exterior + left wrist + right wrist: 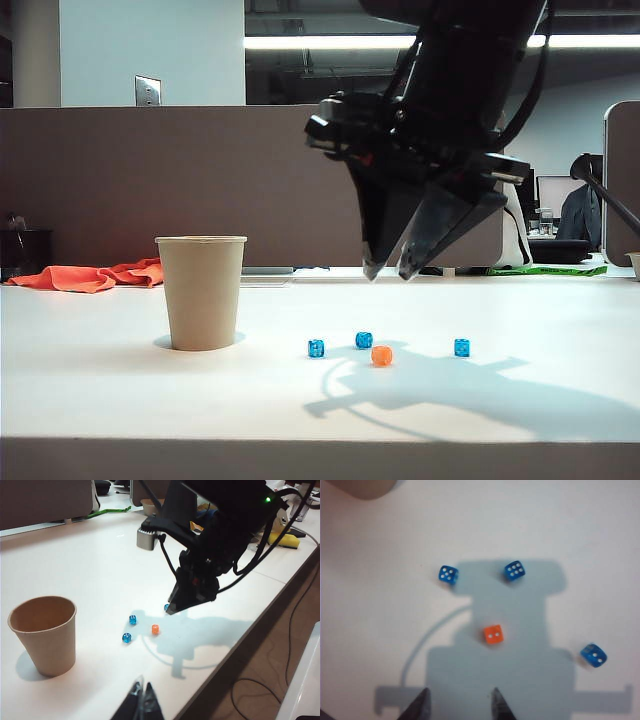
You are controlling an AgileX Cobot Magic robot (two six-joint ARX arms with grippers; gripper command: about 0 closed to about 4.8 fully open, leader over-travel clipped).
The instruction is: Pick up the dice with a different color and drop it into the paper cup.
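Note:
The orange dice with a different color (381, 355) lies on the white table among three blue dice (316, 348) (364, 340) (461, 347). The tan paper cup (200, 290) stands upright to their left, apart from them. My right gripper (390, 271) hangs open above the dice, pointing down, with nothing between its fingers. In the right wrist view the orange die (493, 634) sits just ahead of the open gripper (460, 692). My left gripper (142, 686) is shut and empty, well above the table's near edge, away from the cup (45, 632) and the orange die (155, 629).
An orange cloth (90, 276) lies at the back left of the table. A grey partition stands behind the table. Past the table's right side in the left wrist view are cables on the floor (295, 630). The right arm's shadow falls over the dice.

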